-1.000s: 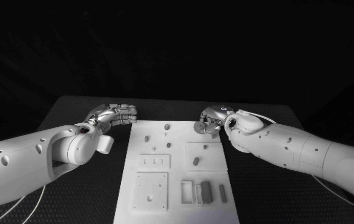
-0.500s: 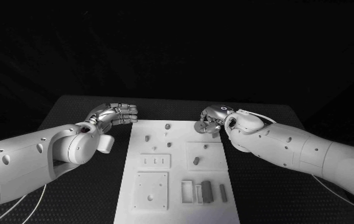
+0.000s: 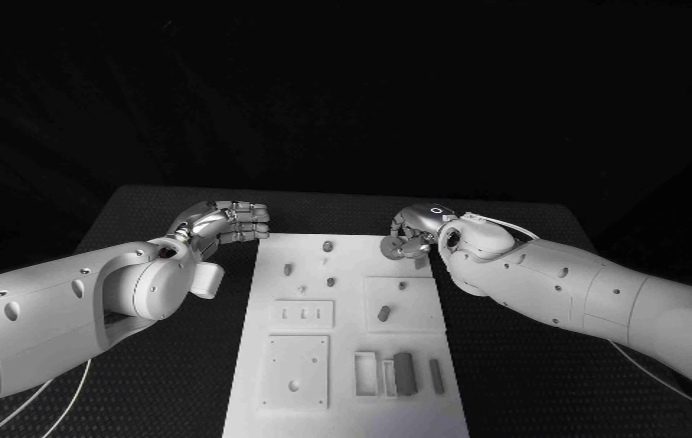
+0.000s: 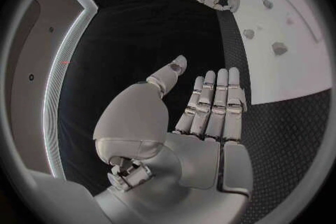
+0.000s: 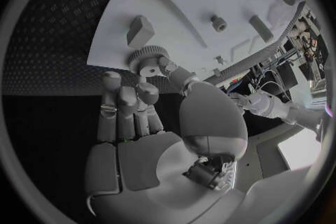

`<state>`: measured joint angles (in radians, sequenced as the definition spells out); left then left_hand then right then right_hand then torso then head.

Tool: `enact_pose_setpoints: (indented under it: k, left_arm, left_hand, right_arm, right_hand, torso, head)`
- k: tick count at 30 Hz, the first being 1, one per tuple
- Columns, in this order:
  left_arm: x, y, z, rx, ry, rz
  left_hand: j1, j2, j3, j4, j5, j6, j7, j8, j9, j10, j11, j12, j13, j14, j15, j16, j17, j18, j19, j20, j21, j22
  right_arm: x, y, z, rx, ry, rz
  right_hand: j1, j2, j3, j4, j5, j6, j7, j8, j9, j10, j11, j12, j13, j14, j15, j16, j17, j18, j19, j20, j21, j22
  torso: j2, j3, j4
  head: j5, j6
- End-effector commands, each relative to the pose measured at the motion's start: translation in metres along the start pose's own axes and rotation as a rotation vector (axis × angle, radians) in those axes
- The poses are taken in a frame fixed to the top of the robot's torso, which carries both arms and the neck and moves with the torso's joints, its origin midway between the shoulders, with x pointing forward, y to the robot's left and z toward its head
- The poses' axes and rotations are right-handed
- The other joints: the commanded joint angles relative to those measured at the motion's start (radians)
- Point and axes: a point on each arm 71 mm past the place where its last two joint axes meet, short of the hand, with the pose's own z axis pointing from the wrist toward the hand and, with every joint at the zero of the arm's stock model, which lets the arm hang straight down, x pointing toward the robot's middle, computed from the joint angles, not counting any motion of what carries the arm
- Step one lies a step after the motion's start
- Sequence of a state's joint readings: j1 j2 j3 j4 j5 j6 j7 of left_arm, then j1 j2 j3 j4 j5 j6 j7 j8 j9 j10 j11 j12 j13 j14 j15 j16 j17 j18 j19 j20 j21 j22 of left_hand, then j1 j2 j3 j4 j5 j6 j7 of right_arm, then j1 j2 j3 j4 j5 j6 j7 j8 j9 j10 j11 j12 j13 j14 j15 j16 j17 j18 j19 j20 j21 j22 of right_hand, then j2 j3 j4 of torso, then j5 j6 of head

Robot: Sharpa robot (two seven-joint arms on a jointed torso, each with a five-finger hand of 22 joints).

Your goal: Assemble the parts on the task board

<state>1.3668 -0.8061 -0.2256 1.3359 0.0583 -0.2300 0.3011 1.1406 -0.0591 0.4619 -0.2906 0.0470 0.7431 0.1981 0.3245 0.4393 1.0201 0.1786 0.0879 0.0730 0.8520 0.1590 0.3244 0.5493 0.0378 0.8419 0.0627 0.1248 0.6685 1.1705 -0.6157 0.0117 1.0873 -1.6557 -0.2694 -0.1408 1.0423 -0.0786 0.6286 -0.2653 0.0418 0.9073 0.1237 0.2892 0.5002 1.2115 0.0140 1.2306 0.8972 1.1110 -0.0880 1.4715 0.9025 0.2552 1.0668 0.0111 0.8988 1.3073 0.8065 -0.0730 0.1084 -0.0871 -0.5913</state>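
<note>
You needed to keep gear (image 5: 146, 60) level and bring it straight down over its peg, not tilted. Right hand (image 3: 414, 233) pinched gear between thumb and fingertips, above far right corner of board (image 3: 346, 358). Left hand (image 3: 225, 225) hovered over table (image 3: 159, 218) beside board's far left corner, fingers straight and together, holding nothing.

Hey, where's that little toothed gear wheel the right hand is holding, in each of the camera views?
Head view: the gear sits at the right hand's fingertips, over the task board's far right edge.
Right wrist view: the gear is pinched at the fingertips, above the board's edge.
Left wrist view: I can't make it out.
Shared landmark: the white task board.
</note>
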Motion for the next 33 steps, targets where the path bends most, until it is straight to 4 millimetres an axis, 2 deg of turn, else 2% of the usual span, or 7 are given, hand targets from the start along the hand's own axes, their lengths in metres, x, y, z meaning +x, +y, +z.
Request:
enact_pose_setpoints:
  k: [1, 6, 20, 26, 33]
  left_arm:
    - [0.001, -0.001, 0.0, 0.006, 0.013, -0.008]
    - [0.001, -0.001, -0.001, 0.007, 0.012, -0.008]
    - [0.0, -0.001, -0.002, 0.006, 0.009, -0.008]
    - [0.001, -0.001, -0.002, 0.007, 0.011, -0.008]
    - [0.001, -0.001, -0.002, 0.007, 0.009, -0.008]
  left_hand:
    - [-0.002, 0.004, -0.004, 0.0, 0.003, -0.006, 0.008, -0.003, -0.001, -0.007, 0.001, -0.004, -0.001, 0.003, 0.007, -0.006, 0.001, 0.012, 0.001, 0.003, -0.005, -0.001]
    - [-0.003, 0.004, -0.005, 0.0, 0.003, -0.006, 0.008, -0.004, -0.001, -0.007, 0.001, -0.004, -0.001, 0.003, 0.007, -0.006, 0.001, 0.012, 0.001, 0.003, -0.005, -0.001]
    - [-0.003, 0.004, -0.005, 0.0, 0.003, -0.006, 0.008, -0.003, -0.001, -0.007, 0.001, -0.004, -0.001, 0.003, 0.007, -0.007, 0.001, 0.012, 0.002, 0.003, -0.006, -0.001]
    - [-0.003, 0.004, -0.005, 0.0, 0.003, -0.006, 0.007, -0.003, -0.001, -0.007, 0.001, -0.004, -0.001, 0.003, 0.007, -0.007, 0.002, 0.012, 0.002, 0.003, -0.006, -0.001]
    - [-0.002, 0.004, -0.005, 0.0, 0.003, -0.005, 0.007, -0.003, -0.001, -0.007, 0.001, -0.004, -0.001, 0.003, 0.007, -0.007, 0.002, 0.012, 0.002, 0.003, -0.006, -0.001]
  right_arm:
    - [0.008, 0.0, -0.001, 0.009, 0.044, -0.033]
    - [0.006, 0.003, -0.002, 0.002, 0.018, -0.042]
    - [-0.005, 0.019, -0.007, -0.012, -0.097, -0.063]
    - [-0.02, 0.037, -0.009, -0.05, -0.15, -0.066]
    - [-0.025, 0.059, -0.014, -0.109, -0.18, -0.064]
  right_hand:
    - [0.009, 0.033, -0.003, -0.021, 0.007, 0.022, -0.003, 0.009, 0.013, 0.002, -0.006, 0.005, 0.0, 0.001, -0.008, 0.007, 0.0, 0.007, -0.006, -0.002, 0.008, 0.02]
    - [0.008, 0.038, -0.005, -0.024, 0.007, 0.031, -0.006, 0.013, 0.016, 0.007, -0.009, 0.008, 0.001, 0.005, -0.011, 0.011, 0.001, 0.007, -0.001, -0.004, 0.011, 0.019]
    - [0.0, 0.025, -0.009, -0.023, 0.007, 0.042, -0.011, 0.017, 0.02, 0.016, -0.014, 0.009, 0.0, 0.015, -0.016, 0.014, 0.0, 0.007, 0.009, -0.008, 0.016, 0.018]
    - [0.0, 0.017, -0.009, -0.023, 0.007, 0.045, -0.013, 0.017, 0.021, 0.021, -0.016, 0.008, -0.001, 0.019, -0.018, 0.014, -0.001, 0.007, 0.013, -0.01, 0.017, 0.017]
    - [-0.004, 0.007, -0.009, -0.021, 0.007, 0.045, -0.014, 0.016, 0.021, 0.024, -0.017, 0.006, -0.003, 0.022, -0.019, 0.013, -0.002, 0.007, 0.016, -0.012, 0.018, 0.016]
  torso:
    - [0.0, -0.0002, -0.0006]
    - [0.0, -0.0001, -0.0012]
    - [-0.001, -0.0004, -0.0002]
    - [-0.001, -0.0005, -0.0008]
    - [-0.001, -0.0005, -0.0002]
  head:
    - [0.002, 0.001]
    - [0.003, 0.001]
    - [0.007, 0.003]
    - [0.01, 0.005]
    - [0.012, 0.008]
